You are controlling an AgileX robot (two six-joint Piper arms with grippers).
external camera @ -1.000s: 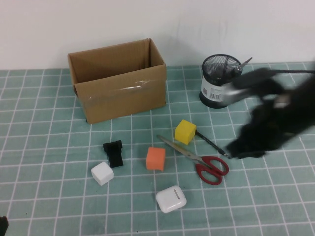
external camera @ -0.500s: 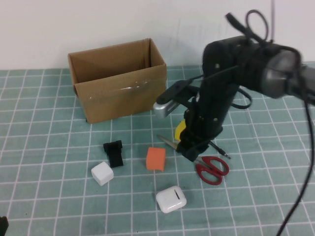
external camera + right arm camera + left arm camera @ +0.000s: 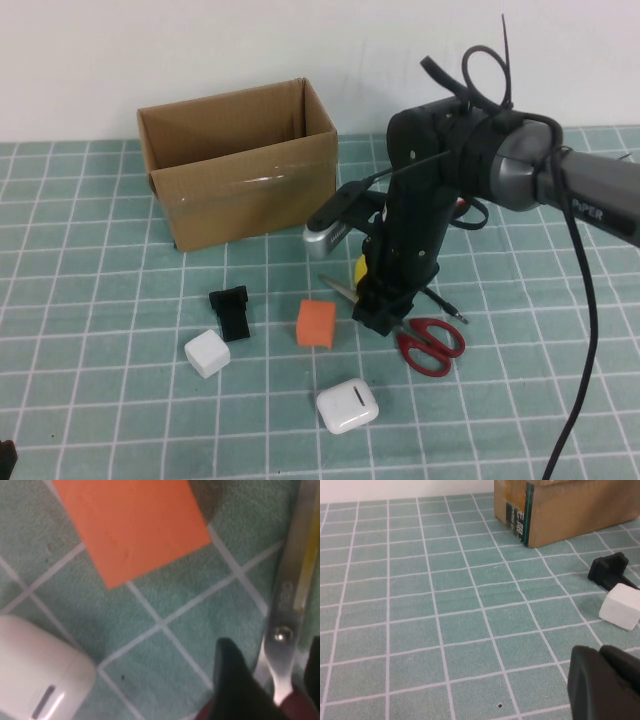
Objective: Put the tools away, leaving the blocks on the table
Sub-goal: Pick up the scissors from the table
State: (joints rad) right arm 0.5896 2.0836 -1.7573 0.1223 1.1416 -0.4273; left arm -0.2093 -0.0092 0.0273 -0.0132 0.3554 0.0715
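Observation:
My right gripper (image 3: 381, 318) hangs low over the steel scissors with red handles (image 3: 432, 344). In the right wrist view it (image 3: 272, 652) is open, one finger on each side of the scissors (image 3: 281, 625) near the pivot. The thin black pointed tool (image 3: 441, 301) lies just behind the scissors. The yellow block (image 3: 360, 268) is mostly hidden by the arm. The orange block (image 3: 316, 322) lies left of the gripper, the white block (image 3: 207, 352) further left. My left gripper (image 3: 598, 653) is shut and empty, parked at the table's near left corner (image 3: 5, 457).
An open cardboard box (image 3: 250, 190) stands at the back left. A small black clip-like piece (image 3: 232, 310) lies beside the white block. A white glossy case (image 3: 348, 405) lies near the front, close to the orange block (image 3: 135, 525).
My right arm swung in from the right and came down over the scissors; it now hides the mesh cup at the back. The objects on the mat have not moved.

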